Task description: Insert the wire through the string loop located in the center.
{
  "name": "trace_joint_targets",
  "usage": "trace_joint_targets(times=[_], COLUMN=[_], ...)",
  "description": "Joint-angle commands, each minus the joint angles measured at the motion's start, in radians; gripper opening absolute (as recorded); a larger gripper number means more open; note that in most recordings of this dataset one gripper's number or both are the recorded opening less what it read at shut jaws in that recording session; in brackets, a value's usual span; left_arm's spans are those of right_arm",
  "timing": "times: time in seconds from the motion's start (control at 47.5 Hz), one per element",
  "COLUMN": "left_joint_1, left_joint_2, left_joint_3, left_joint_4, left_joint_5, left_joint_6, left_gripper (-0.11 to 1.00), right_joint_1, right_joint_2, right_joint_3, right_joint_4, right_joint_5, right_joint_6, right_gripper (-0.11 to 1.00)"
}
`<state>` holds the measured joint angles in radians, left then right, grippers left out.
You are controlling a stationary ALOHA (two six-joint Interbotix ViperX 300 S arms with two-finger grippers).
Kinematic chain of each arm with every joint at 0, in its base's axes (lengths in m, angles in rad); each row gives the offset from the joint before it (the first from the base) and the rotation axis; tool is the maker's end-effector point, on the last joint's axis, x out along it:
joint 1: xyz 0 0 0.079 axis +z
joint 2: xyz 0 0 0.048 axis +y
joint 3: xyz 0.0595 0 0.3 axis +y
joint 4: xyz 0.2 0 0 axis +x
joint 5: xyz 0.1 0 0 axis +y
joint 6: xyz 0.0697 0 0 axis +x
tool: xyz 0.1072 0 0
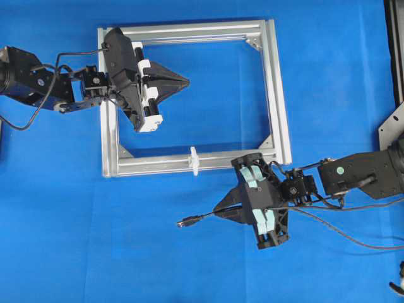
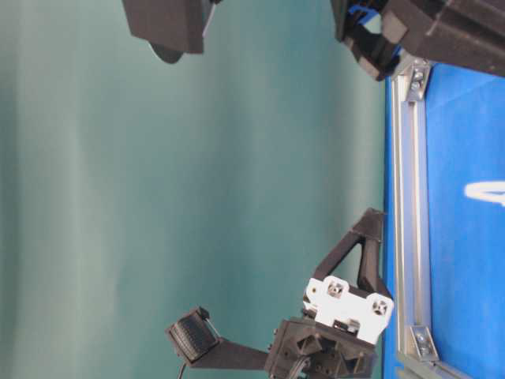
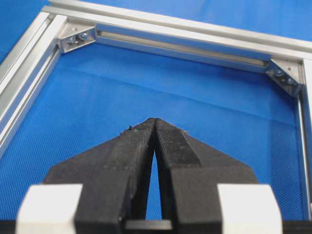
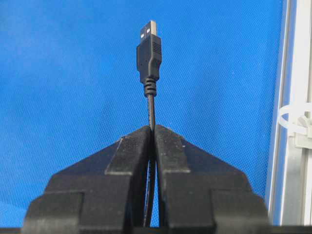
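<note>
The wire's front end is held above the blue cloth below the frame, with its dark metal-tipped plug (image 1: pixel 184 222) pointing left. My right gripper (image 1: pixel 218 211) is shut on the wire just behind the plug; in the right wrist view the plug (image 4: pixel 148 51) sticks out straight ahead of the gripper (image 4: pixel 152 127). The whitish string loop (image 1: pixel 194 160) sits across the frame's lower bar, above and slightly right of the plug, and shows at the right edge of the right wrist view as the string loop (image 4: pixel 292 119). My left gripper (image 1: pixel 187 81) hovers inside the frame's upper left, shut and empty (image 3: pixel 154 120).
The silver aluminium frame (image 1: pixel 278 95) lies flat on the blue cloth, with corner brackets (image 3: pixel 75 38) inside its corners. The held wire's black tail trails across the cloth at lower right. A metal bracket (image 1: pixel 392 126) stands at the right edge.
</note>
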<state>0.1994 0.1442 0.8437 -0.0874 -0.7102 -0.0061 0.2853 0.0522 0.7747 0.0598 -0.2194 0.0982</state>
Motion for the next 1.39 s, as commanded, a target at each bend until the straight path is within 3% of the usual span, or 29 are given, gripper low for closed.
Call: trace_joint_targets(times=[0.0,0.126,0.316,0.358,0.548,0.737,0.969,1.369], left_joint_1=[-0.003,-0.006,-0.017,-0.02,-0.032,-0.057,-0.097,-0.106], left_joint_2=[-0.031,-0.031,-0.044,-0.055,-0.126,-0.202,-0.316,-0.512], left_joint_3=[-0.009,-0.012,-0.008,-0.005,0.009,0.018,0.035,0.178], left_joint_4=[0.003,0.003,0.002,0.003,0.006,0.006,0.006,0.006], left_joint_5=[-0.005,-0.005,-0.005,-0.003,0.048,0.124,0.21,0.21], left_joint_6=[0.0,0.0,0.0,0.0,0.002,0.003,0.009,0.011], left_gripper=[0.0,0.0,0.0,0.0,0.0,0.0,0.0,0.0], right_joint_1=[0.002,0.002,-0.003,-0.005,-0.031,-0.087,-0.16,-0.236], right_joint_2=[-0.014,-0.015,-0.055,-0.074,-0.202,-0.356,-0.563,-0.746], right_joint_3=[-0.021,-0.02,-0.015,-0.011,0.023,0.095,0.178,0.247], right_joint_4=[0.002,0.002,0.0,0.0,-0.017,-0.052,-0.058,-0.074], right_joint_5=[-0.008,-0.003,0.0,0.008,0.071,0.097,0.097,0.141], right_joint_6=[0.002,0.002,-0.002,-0.005,-0.008,-0.025,-0.061,-0.075], right_gripper=[0.02,0.25,0.81,0.87,0.76,0.76,0.76,0.76])
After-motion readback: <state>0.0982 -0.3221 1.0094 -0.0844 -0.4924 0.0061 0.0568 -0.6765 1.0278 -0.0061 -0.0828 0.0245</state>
